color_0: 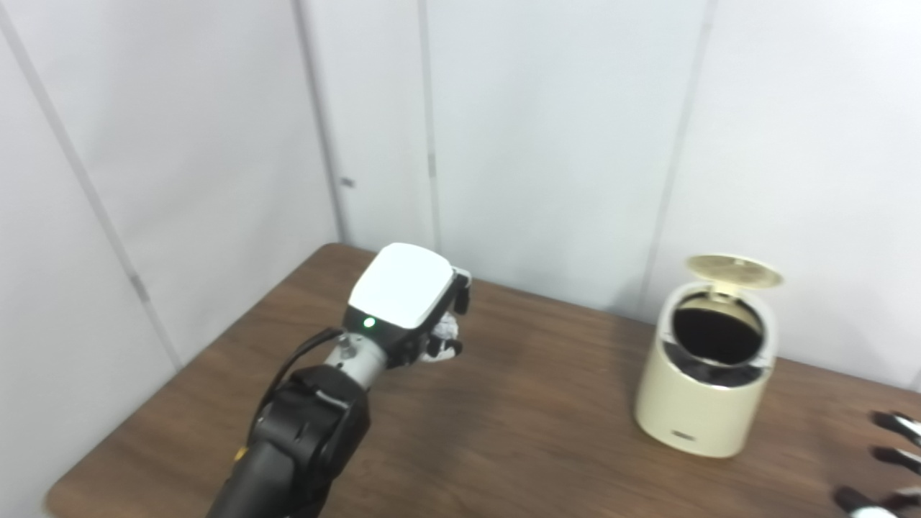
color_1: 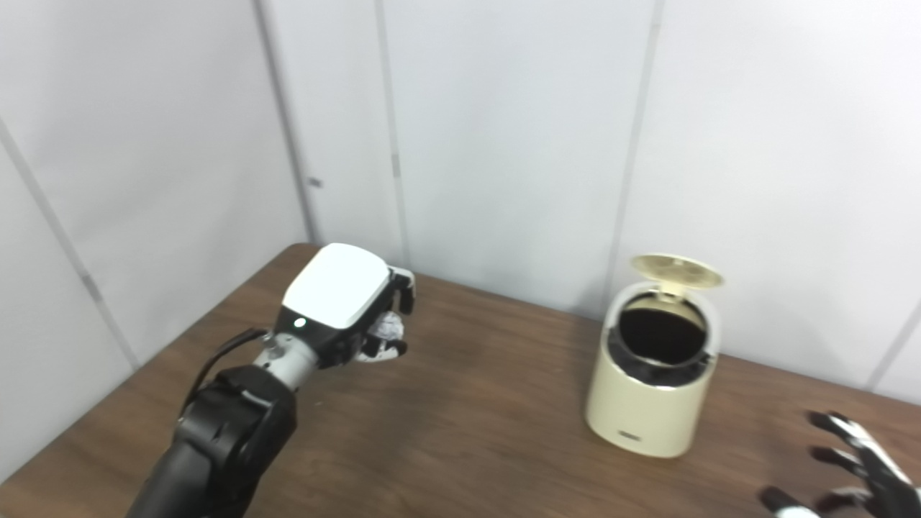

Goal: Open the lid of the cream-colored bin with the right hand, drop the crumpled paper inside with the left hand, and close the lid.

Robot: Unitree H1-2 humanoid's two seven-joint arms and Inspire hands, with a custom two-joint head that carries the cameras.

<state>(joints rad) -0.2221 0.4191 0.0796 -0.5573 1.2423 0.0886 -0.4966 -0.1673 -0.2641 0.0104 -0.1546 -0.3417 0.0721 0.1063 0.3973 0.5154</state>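
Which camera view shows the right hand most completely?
The right eye view: the right hand shows its spread, empty fingers and part of the palm. The left eye view catches only its fingertips at the frame's edge.

Cream-coloured cylindrical plastic bin [color_1: 653, 403] stands on brown wooden desk [color_1: 475, 432], right side, near rear wall panels [color_1: 504, 144]. Round hinged lid [color_1: 677, 272] upright behind its opening. Left hand [color_1: 345, 306] above desk, well left of bin; right hand [color_1: 856, 467] front-right of bin.

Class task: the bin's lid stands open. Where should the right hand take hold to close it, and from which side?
Take the lid at its raised front edge, coming from above: it tilts up from a hinge at the rear of the cream-colored bin, and the open right hand is nearest.
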